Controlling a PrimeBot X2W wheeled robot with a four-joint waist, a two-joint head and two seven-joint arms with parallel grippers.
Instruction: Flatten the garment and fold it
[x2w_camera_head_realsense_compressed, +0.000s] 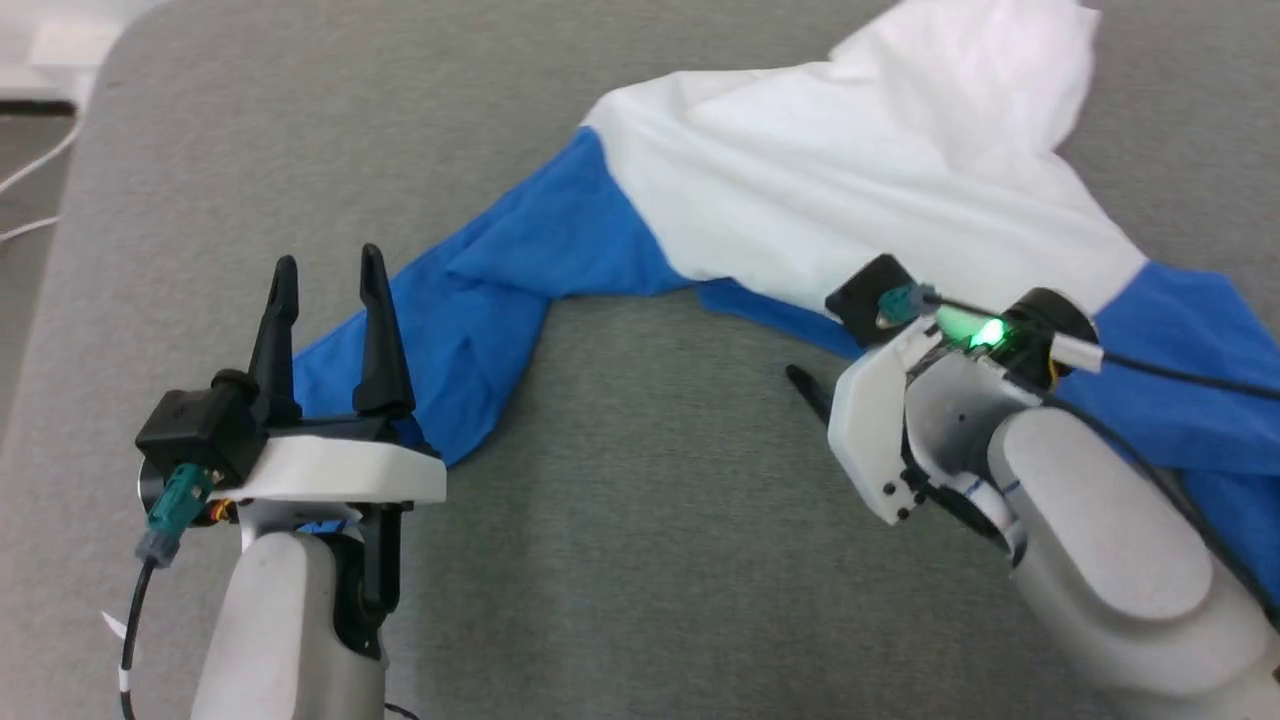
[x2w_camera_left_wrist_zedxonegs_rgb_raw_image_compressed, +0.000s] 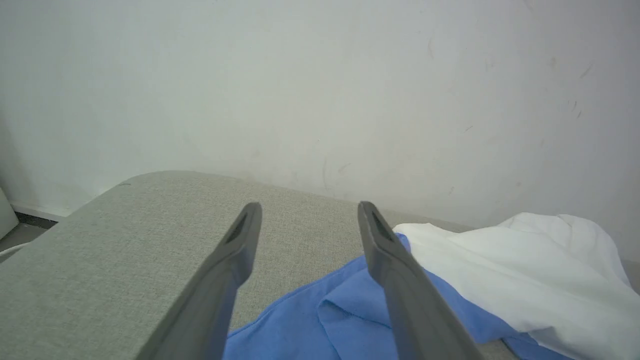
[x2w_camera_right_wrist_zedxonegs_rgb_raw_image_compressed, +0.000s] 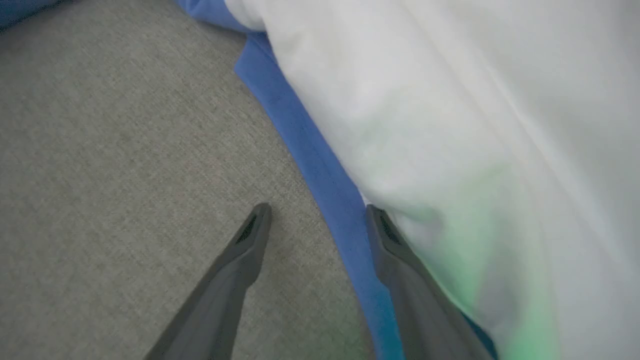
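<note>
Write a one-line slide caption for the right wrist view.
Open right gripper above the grey table, with the shirt and its blue band passing between the fingers.

The garment (x2w_camera_head_realsense_compressed: 850, 170) runs off the head view's top and right edges, and the right arm (x2w_camera_head_realsense_compressed: 1100, 560) hides part of it.

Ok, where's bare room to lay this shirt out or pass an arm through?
Biggest bare patch: the grey surface between the left gripper and right gripper, inside the arch of the garment. Another lies at far left, beyond the blue sleeve. The right side is crowded: cloth runs under the right forearm.
</note>
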